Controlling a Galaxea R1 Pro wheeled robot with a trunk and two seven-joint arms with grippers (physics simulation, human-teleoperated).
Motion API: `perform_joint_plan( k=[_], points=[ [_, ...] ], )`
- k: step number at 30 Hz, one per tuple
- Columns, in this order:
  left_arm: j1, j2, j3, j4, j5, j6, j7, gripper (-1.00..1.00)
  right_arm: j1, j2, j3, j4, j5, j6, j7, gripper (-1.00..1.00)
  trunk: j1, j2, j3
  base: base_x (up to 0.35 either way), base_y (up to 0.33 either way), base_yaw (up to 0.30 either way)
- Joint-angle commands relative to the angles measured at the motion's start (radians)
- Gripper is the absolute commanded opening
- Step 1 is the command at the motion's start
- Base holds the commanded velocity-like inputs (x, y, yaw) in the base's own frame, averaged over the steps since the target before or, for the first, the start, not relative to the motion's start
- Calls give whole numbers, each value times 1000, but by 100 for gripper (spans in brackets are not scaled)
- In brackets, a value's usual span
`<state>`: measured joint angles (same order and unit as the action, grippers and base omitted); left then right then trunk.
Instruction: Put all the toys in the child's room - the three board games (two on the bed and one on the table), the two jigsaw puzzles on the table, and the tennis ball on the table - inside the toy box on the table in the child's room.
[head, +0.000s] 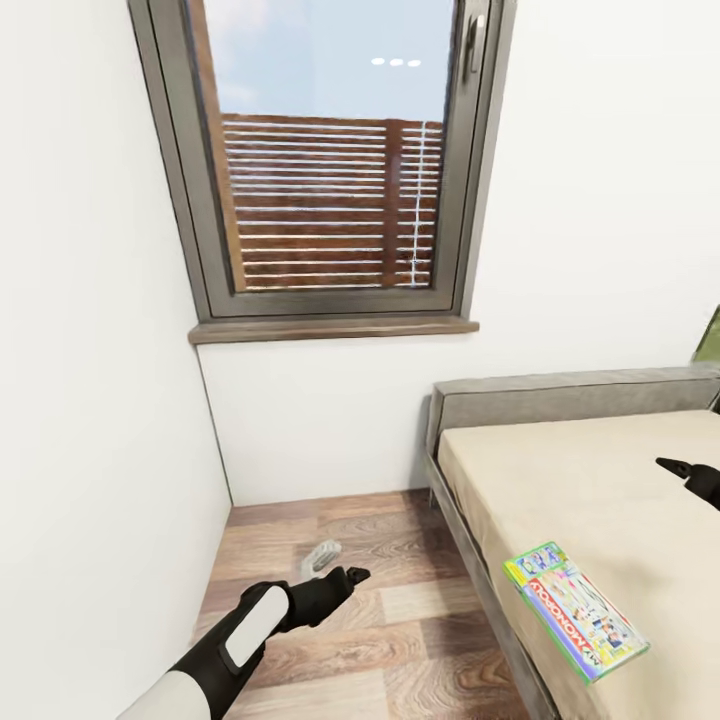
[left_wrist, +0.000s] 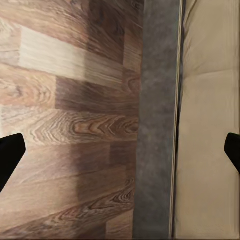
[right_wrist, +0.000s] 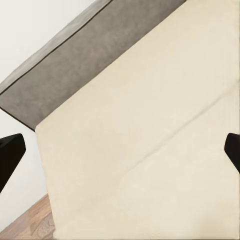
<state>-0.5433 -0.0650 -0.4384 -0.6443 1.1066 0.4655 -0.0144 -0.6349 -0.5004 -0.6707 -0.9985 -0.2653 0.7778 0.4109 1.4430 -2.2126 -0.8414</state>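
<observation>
One board game on bed, two open pincers nearby

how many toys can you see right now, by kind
board game on the bed: 1
jigsaw puzzles: 0
tennis balls: 0
total: 1

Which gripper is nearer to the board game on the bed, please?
The right gripper, though not by much: it hovers over the bed beyond the board game. The left gripper hangs over the floor beside the bed.
</observation>
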Motion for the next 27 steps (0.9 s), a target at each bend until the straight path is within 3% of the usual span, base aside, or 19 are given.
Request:
perform_joint_plan(
  k=[1,17,27],
  points=[
    [-1,0,3,6,2,-1,-18,100,2,0,-2,-5,1,7,4,100,0,0,-1,0,0,-271],
    [-3,-1,17,62,12,-36,-128,100,25,2,-3,-52,-1,21,5,100,0,0,-1,0,0,-254],
    [-3,-1,18,78,61,-42,-189,100,47,9,-3,-108,-1,74,6,100,0,0,-1,0,0,-77]
  ],
)
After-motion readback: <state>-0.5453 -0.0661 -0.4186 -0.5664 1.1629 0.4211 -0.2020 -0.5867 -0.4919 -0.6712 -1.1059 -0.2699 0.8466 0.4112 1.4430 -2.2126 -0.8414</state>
